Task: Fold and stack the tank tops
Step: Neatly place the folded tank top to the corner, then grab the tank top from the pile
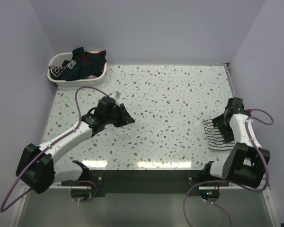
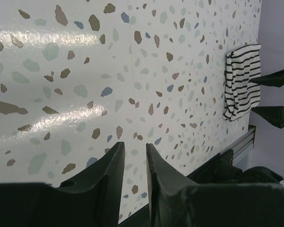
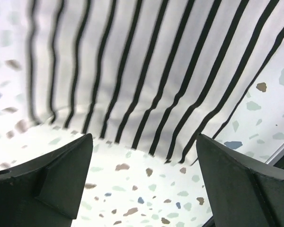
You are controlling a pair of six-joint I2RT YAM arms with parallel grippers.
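Folding looks finished on the striped tank top [image 1: 217, 136], which lies at the near right edge of the worktop [image 1: 170, 94], your right pincer [image 3: 144, 142] wide and empty over it. Your left pincer [image 2: 132, 153] hangs narrow and empty. Next, fetch the navy tank top [image 1: 83, 64] from the far-left basket [image 1: 56, 75].

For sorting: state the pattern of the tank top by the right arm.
Tank top: white, thin dark stripes; clearest in right wrist view.

Bright, even light from above. White glare streaks lie on the table [image 1: 180, 94] near its front edge. The striped tank top [image 3: 146, 61] is blurred close up.
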